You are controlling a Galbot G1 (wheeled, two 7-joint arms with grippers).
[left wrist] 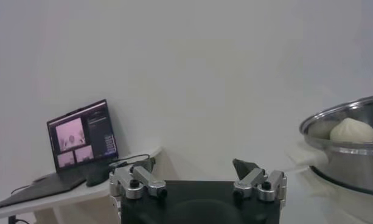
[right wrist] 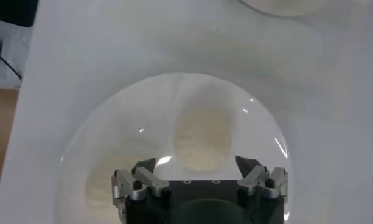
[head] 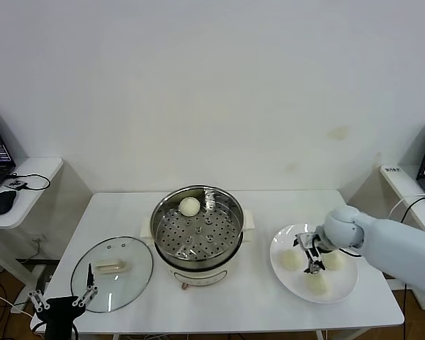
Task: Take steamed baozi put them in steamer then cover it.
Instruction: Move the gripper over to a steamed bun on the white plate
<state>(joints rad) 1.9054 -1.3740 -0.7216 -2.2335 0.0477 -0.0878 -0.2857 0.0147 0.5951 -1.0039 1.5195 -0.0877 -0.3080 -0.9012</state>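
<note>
Right pincer (head: pixel 312 256) jaws spread wide over the white plate (head: pixel 346 290), beside one baozi (right wrist: pixel 201 139) without gripping it. Left pincer (head: pixel 62 301) wide, empty, held well up near the worktop's (head: pixel 269 205) near-left corner by the cover (head: pixel 112 273). Count: three baozi on plate, one baozi (head: pixel 189 206) in the steamer (head: pixel 197 228).

— What sort of place is this?
— A lab or test room, not a kitchen. A plain white table (head: pixel 219 312) stands against a bare white wall (head: pixel 212 85).
— What else shows it?
— Side desks at nine and three o'clock carry open laptops (left wrist: pixel 83 143), a mouse (head: pixel 2 202) and loose cables (head: pixel 28 180). The steamer (head: pixel 197 225) just sits on the tabletop at the centre.
</note>
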